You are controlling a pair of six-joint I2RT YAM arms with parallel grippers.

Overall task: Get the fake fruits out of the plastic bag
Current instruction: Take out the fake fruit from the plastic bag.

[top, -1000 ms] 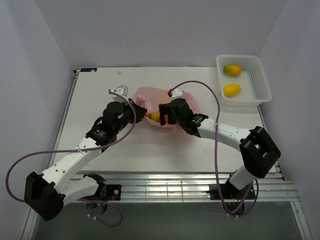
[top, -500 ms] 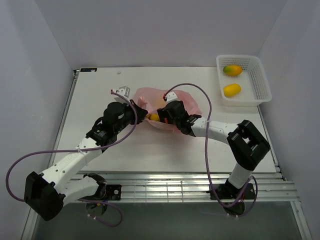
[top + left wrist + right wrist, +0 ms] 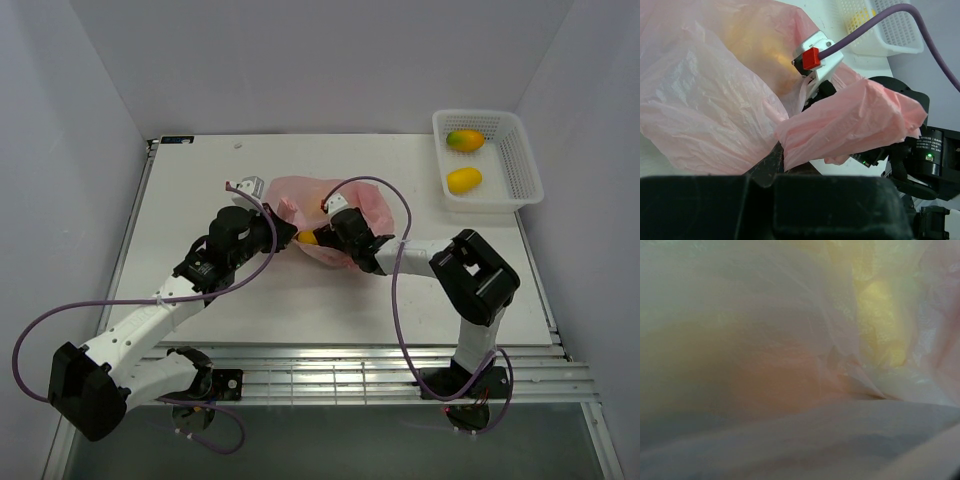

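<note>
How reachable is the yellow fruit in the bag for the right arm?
Probably yes: the left gripper holds the bag open, and the open right gripper is inside it, close to the yellow fruit.

We look down on the whole table [image 3: 190, 190] from high above its near edge. Up close, both wrist views share the pink bag [image 3: 300, 192] with it.

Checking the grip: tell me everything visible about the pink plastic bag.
The plastic bag is thin, translucent pink film, crumpled, lying on the table. The left hand is shut on a bunched fold of its edge, and the right hand reaches into its mouth. A yellow fruit shows at the opening; yellow glows through the film.
</note>
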